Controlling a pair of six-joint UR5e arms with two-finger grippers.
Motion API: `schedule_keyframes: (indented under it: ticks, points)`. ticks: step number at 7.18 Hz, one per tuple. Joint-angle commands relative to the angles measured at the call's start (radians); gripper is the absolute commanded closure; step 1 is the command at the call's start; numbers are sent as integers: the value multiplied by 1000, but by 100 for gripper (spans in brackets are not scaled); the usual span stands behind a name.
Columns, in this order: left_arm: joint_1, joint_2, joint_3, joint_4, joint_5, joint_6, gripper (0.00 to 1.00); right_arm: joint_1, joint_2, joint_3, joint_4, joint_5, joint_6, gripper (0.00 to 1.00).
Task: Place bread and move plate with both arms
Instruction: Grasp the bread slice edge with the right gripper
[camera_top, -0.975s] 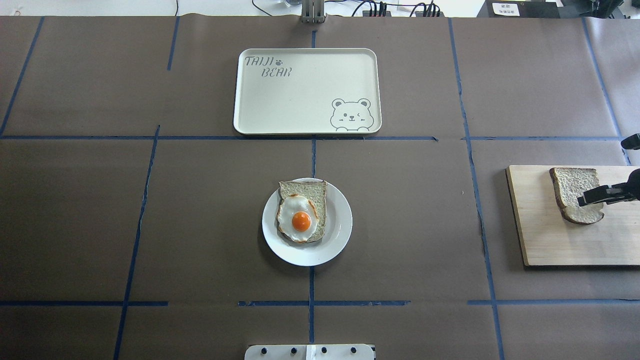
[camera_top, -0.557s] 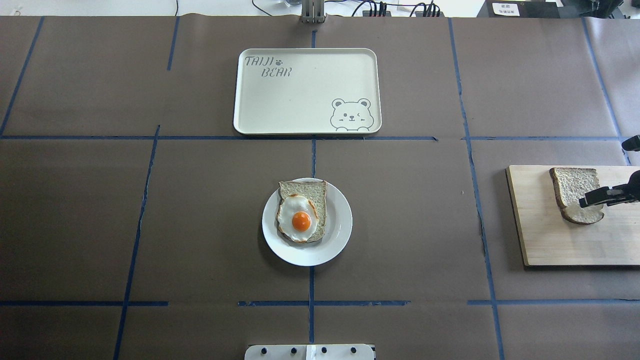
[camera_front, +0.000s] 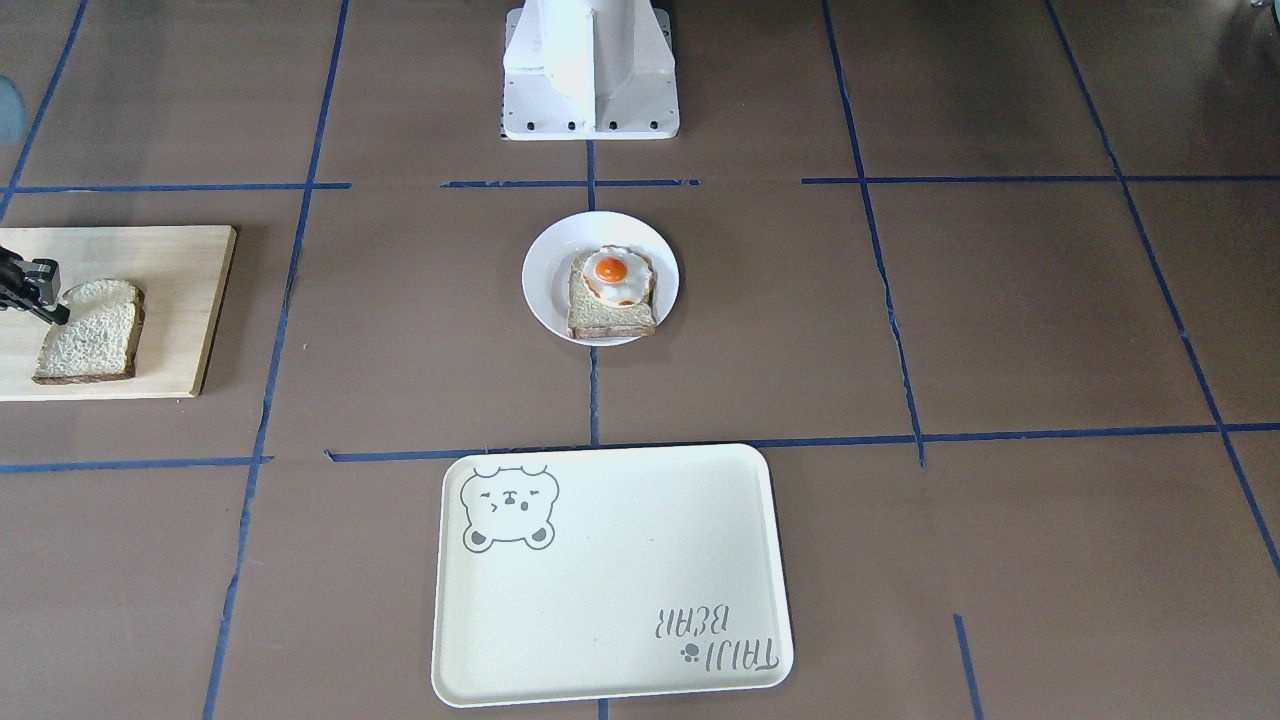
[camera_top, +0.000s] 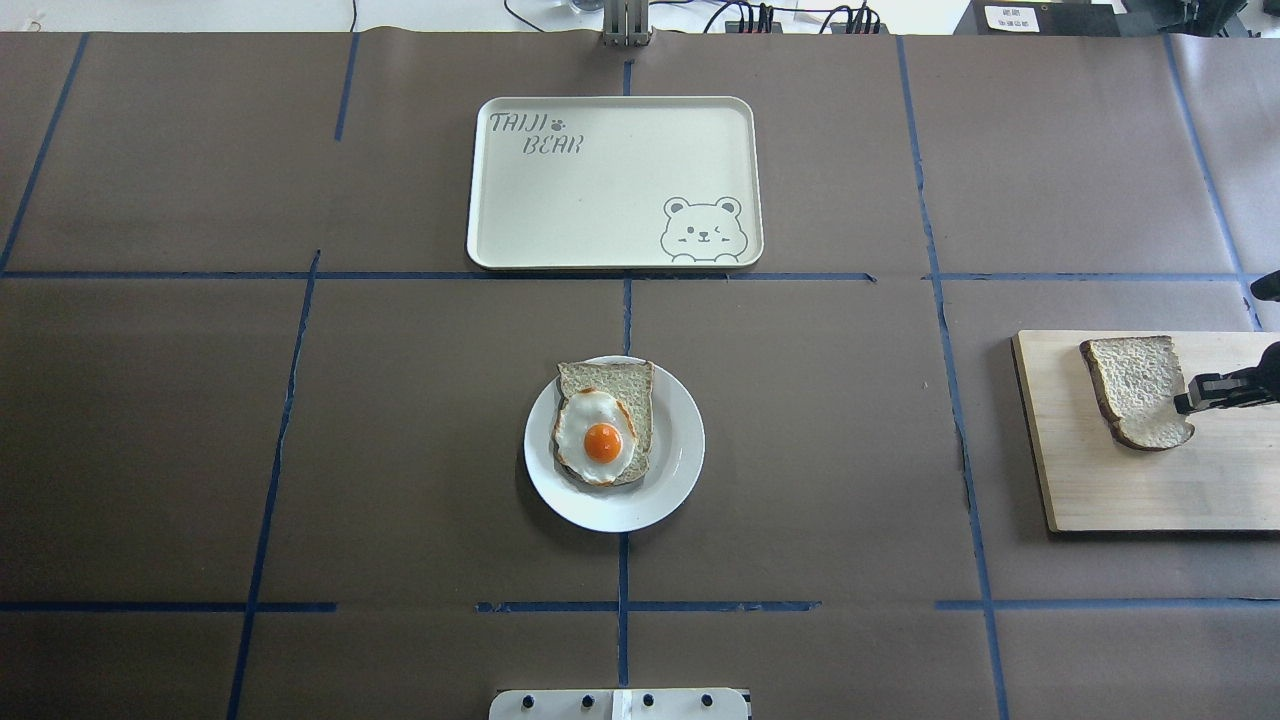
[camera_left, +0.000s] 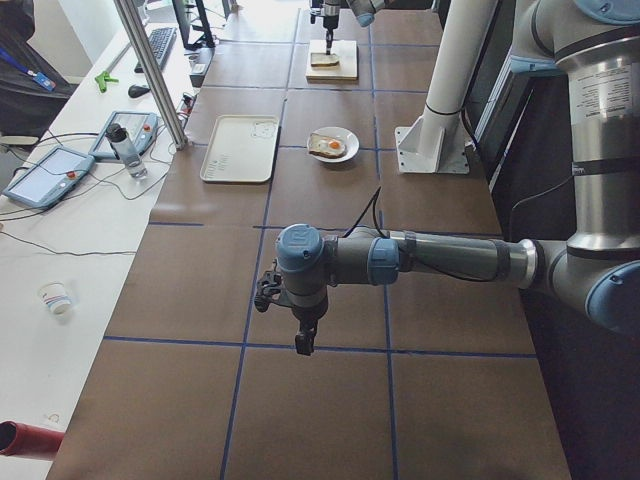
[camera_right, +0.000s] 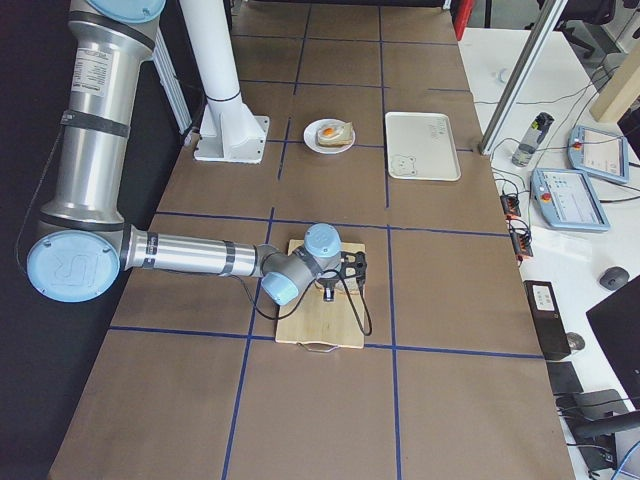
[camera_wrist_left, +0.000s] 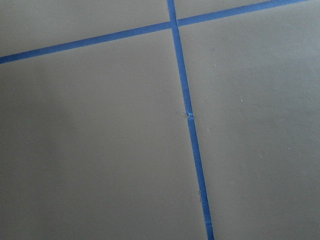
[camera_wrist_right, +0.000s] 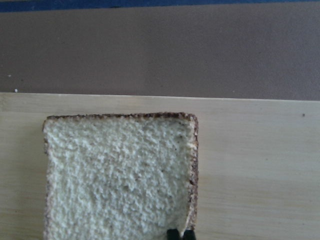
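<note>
The bread (camera_top: 1135, 388), a bare pale slice with dark crust, is over the wooden board (camera_top: 1120, 490) at the table's right end. My right gripper (camera_top: 1192, 395) is shut on the slice's edge. The right wrist view shows the bread (camera_wrist_right: 120, 175) with the dark fingertips (camera_wrist_right: 173, 234) pinched on its near edge. It also shows in the front view (camera_front: 88, 337), with the gripper (camera_front: 48, 305) beside it. The white plate (camera_top: 682, 450) sits mid-table and holds the egg-topped slice (camera_top: 603, 425). My left gripper (camera_left: 301, 340) hangs over bare table far from both; I cannot tell whether it is open or shut.
The cream bear tray (camera_top: 600, 200) lies on the far side of the plate, near the operators' edge (camera_front: 600, 580). The robot's white base (camera_front: 590, 70) stands on the near side of the plate. Blue tape lines cross the brown table cover.
The bread has shifted a little to the left on the board and shows its whole face. The right gripper's tip now sits at the slice's right edge. Plate and tray have not moved.
</note>
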Motion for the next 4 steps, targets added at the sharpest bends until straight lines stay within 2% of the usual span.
schedule_keyframes:
  ticks: [1, 3, 4]
  points:
    - [0, 0, 0, 0, 0, 0, 0, 1, -2, 0, 3, -1, 1, 100]
    - [0, 0, 0, 0, 0, 0, 0, 4, -4, 26, 3, 18, 1, 100]
    - [0, 0, 0, 0, 0, 2, 0, 14, -4, 70, -3, 59, 3, 100]
